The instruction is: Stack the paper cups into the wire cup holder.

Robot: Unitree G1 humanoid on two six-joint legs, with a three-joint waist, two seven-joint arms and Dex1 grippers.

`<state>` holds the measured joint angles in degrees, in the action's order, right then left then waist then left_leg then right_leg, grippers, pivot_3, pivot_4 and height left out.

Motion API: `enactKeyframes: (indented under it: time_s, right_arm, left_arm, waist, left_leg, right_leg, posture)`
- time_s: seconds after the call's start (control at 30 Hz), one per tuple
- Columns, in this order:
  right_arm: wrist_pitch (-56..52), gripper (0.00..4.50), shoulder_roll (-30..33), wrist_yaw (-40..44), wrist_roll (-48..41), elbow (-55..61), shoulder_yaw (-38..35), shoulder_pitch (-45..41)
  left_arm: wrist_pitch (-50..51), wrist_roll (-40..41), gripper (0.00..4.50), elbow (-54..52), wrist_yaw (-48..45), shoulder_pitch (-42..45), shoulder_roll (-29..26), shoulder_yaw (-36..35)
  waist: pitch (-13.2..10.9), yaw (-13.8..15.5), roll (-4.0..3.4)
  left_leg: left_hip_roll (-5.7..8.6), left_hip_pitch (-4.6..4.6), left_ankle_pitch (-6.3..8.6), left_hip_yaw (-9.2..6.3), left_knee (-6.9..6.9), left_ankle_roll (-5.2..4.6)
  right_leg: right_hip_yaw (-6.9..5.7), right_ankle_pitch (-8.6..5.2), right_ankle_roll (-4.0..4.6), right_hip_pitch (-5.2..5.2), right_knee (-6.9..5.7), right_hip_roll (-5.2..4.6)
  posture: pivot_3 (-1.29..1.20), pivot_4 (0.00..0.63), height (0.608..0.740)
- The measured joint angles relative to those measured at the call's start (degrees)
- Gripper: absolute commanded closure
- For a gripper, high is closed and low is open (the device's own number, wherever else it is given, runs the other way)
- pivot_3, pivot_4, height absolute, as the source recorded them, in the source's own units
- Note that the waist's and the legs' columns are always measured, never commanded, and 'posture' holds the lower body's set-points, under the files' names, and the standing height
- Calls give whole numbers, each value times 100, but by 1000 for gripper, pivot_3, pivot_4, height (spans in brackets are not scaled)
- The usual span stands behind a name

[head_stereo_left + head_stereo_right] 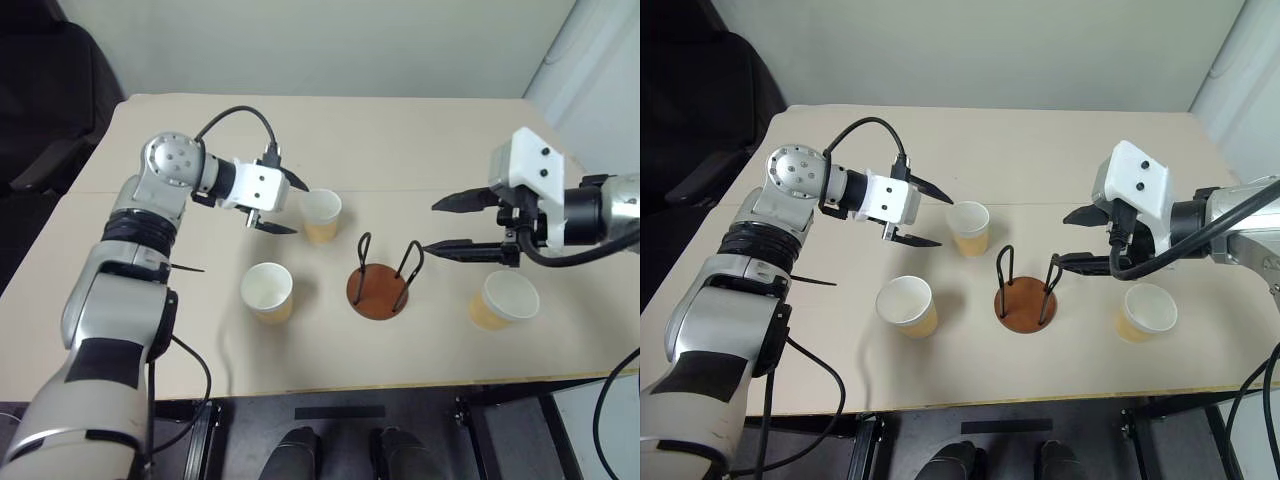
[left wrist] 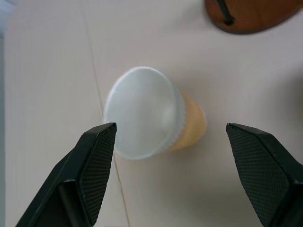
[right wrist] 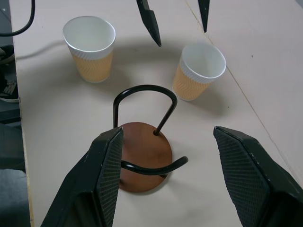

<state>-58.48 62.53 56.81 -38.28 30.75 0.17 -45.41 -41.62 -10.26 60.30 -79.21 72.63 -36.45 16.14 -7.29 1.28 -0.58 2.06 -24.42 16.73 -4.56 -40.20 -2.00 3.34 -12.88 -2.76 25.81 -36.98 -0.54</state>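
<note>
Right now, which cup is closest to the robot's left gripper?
The far cup, just behind the holder. The open left gripper hovers right beside it. The other two cups stand nearer the table's front edge.

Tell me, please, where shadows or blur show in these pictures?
Left eye view: soft shadows lie beside each tan-yellow paper cup and the reddish-brown wire cup holder. Left wrist view: the cup's white rim looks slightly soft. Right wrist view: a broad shadow crosses the beige table behind the holder.

The wire cup holder is cut off at the left wrist view's edge — only part of its base shows.
</note>
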Motion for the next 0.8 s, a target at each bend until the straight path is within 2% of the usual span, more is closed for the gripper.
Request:
enactKeyframes:
  time_s: [0.53,0.63,0.8]
  right_arm:
    - [4,1474,-3,-63,-14,13,-27,8]
    - [5,1453,-4,-70,-15,12,-27,7]
    - [6,1453,-8,-111,-17,12,-27,7]
  left_arm:
    - [-560,-499,519,509,918,3,282,162]
    - [-560,-500,1081,526,939,3,302,162]
    - [-523,-432,2887,560,665,2,380,161]
  waist:
    - [1,17,0]
    - [1,17,1]
    - [2,25,1]
  left_leg:
    - [11,-17,0,1,-12,-1]
    - [11,-18,0,1,-15,-1]
    - [6,-21,0,-8,-25,-1]
  right_leg:
    - [-4,-1,-3,12,-3,3]
    - [-4,-1,-3,13,-5,5]
    - [2,-1,-4,14,-8,-5]
  posture:
    - [0,150,740]
    - [0,150,740]
    - [0,150,740]
